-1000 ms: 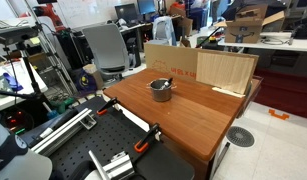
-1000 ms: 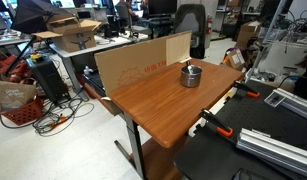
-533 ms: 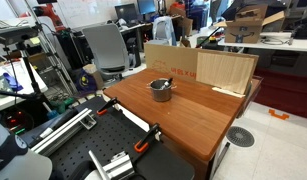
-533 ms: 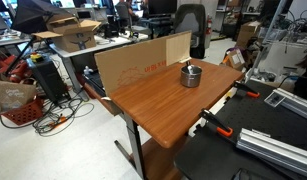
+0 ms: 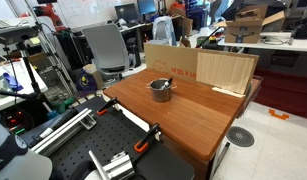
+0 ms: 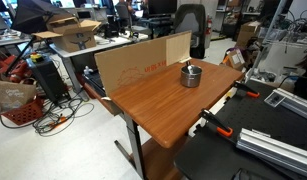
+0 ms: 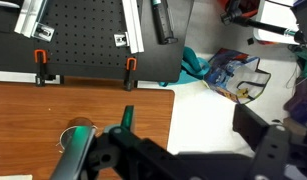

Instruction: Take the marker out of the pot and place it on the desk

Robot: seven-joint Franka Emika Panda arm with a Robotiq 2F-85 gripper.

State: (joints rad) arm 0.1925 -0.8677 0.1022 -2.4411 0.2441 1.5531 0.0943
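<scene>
Ext. view: pot (image 5: 160,90) on worktop (image 5: 198,118), marker (image 5: 165,84) inside, unchanged over last sec; ext. view: pot (image 6: 191,75) same, untouched; wrist: end effector (image 7: 128,135) above worktop, aperture can't tell, so extraction not begun.

**Pot on the worktop, mid-frame**

I see the pot (image 5: 160,90) standing on the reddish-brown worktop (image 5: 198,118), just above frame centre, with the marker (image 5: 166,84) leaning inside. Cardboard sheets (image 5: 225,70) stand behind it. Orange clamps (image 5: 143,146) sit lower left.
</scene>
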